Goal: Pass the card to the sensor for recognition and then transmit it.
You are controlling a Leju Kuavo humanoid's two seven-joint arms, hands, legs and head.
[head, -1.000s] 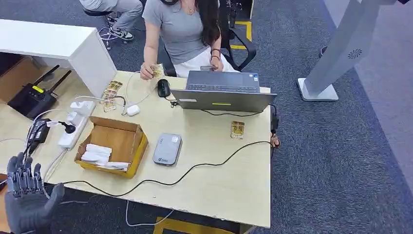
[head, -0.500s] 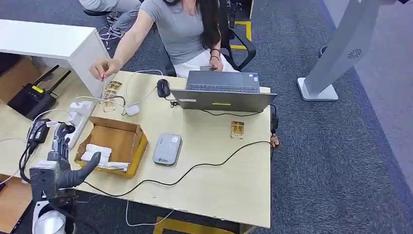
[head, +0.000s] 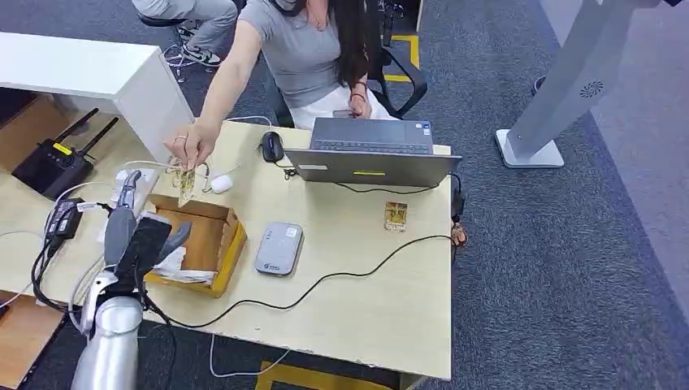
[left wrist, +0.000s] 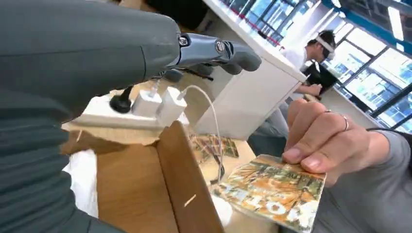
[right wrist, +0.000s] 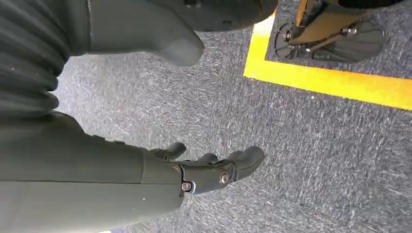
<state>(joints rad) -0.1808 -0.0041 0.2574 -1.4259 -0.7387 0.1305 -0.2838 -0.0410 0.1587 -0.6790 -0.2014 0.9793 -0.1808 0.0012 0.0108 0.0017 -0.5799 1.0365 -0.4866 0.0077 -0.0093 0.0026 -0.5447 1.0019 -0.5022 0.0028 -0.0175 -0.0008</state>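
A person across the table holds out a patterned orange card, pinched in their hand above the far edge of the cardboard box. My left hand is raised over the box's left side, just short of the card. It holds nothing, and its fingers stretch toward the card. The grey sensor lies flat on the table to the right of the box. A second card lies near the laptop. My right hand hangs open over the carpet.
An open laptop, a mouse and a black cable are on the table. A white power strip with plugs and a black router sit on the left. White papers lie in the box.
My left arm has moved from the lower left and reached over the box. The person has brought a card from the far edge toward my left hand.
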